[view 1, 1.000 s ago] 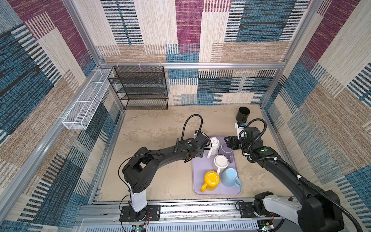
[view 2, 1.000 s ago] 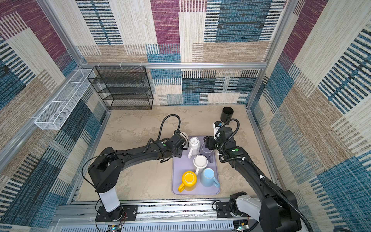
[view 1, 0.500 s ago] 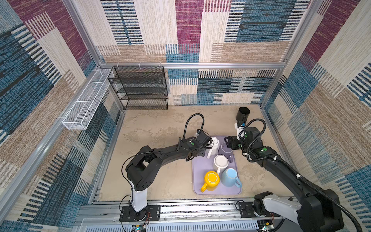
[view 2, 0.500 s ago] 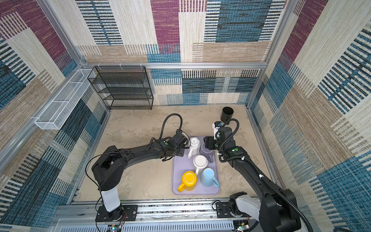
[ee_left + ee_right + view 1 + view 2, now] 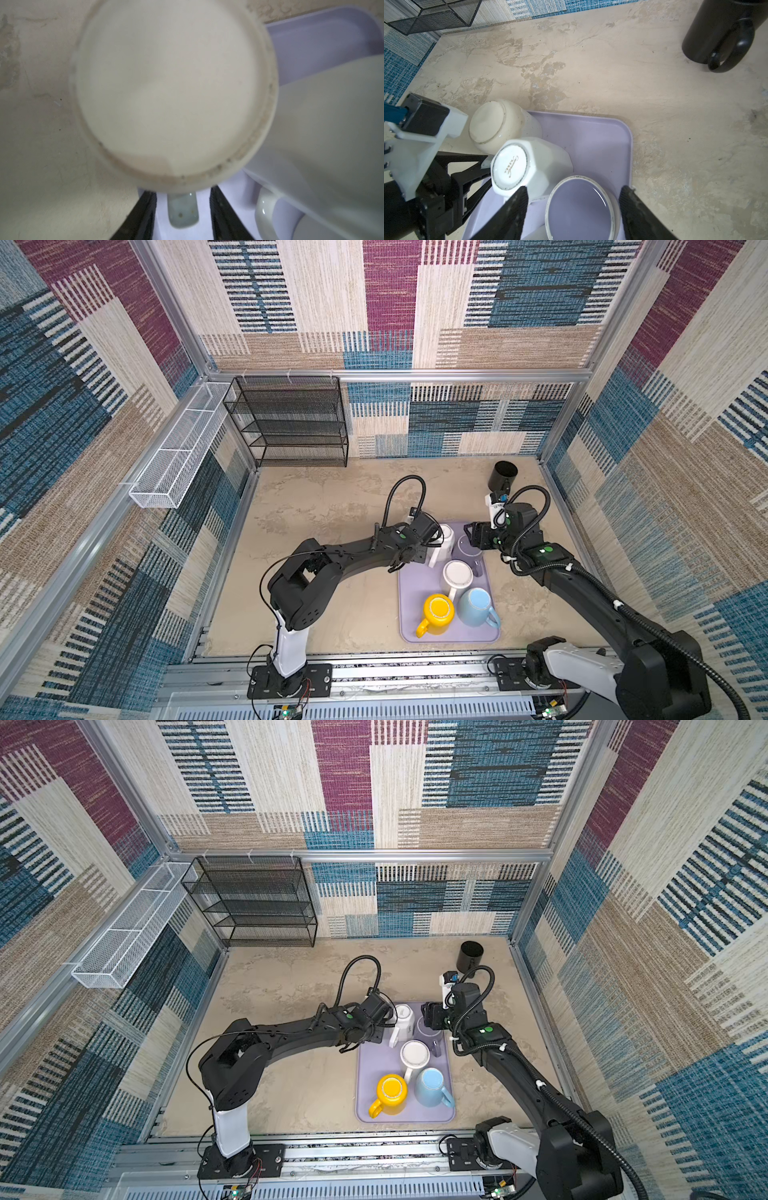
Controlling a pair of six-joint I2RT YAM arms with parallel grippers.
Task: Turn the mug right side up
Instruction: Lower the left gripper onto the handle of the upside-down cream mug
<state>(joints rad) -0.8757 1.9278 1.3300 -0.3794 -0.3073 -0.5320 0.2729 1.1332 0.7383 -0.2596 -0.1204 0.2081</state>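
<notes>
Wrist views alone show left pincer [image 5: 181,191] spread astride handle [image 5: 182,209] of cream mug [image 5: 172,93], right pincer [image 5: 574,188] spread around lavender mug [image 5: 577,207].

From the lavender tray [image 5: 408,597], the tabletop [image 5: 316,506] lies bare from 10 to 12 o'clock, up to the black wire rack [image 5: 291,423]. A black mug [image 5: 503,476] stands apart at 1 o'clock. The left arm [image 5: 353,549] crosses at 9, the right arm [image 5: 582,585] at 3. At the tray's far end the cream mug [image 5: 500,124], white faceted mug [image 5: 529,164] and lavender mug [image 5: 577,207] crowd close together.

Robot lab cell, aluminium frame [image 5: 415,375], patterned fabric walls [image 5: 386,302], 2 robot arms [image 5: 357,553] [image 5: 582,585] on base rail [image 5: 415,674]
</notes>
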